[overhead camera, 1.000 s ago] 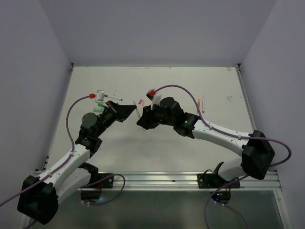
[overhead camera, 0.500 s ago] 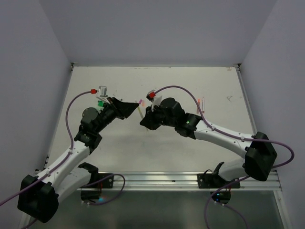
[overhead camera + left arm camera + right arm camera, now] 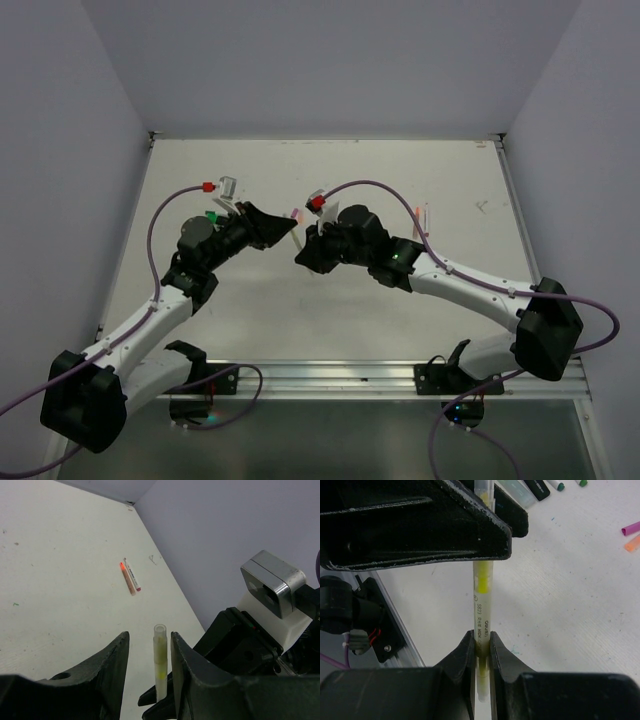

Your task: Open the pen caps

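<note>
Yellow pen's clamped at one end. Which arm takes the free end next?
Left. The right gripper is shut on the yellow pen, low on its barrel. The left gripper stands open with the pen's upper end between its fingers, so it probably only needs to close.

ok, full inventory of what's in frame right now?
yellow pen: one, pale yellow, upright between the two grippers
orange pen: one, orange, flat on the right part of the table
white pen: one, white with a red end, lying beside the orange pen
green-tipped pens: two, mostly cut off, lying on the table beyond the left gripper
small pieces: two, magenta and orange, on the table, cut by the frame edge; likely caps
table: one, white
left gripper: black, open, fingers flanking the yellow pen
right gripper: black, shut on the yellow pen
</note>
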